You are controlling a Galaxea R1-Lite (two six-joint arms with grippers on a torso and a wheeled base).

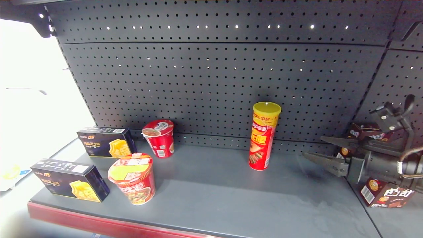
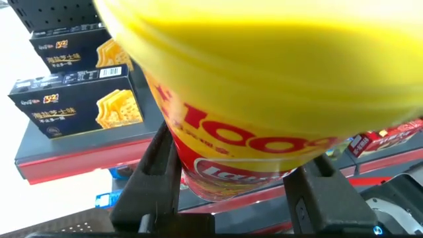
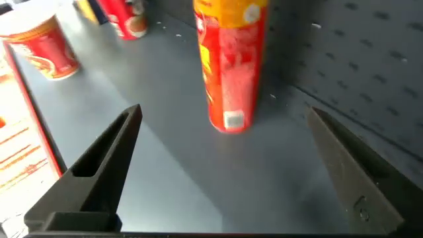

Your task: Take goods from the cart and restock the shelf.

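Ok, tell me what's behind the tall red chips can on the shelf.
Behind the chips can stands the dark pegboard back panel. The patch directly behind the can is covered by it.

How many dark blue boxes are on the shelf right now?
2. One dark blue cardboard box sits at the grey shelf's front left corner; the other stands behind it, nearer the pegboard.

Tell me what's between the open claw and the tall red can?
Only bare shelf separates the right gripper and the can, in head and right wrist views.
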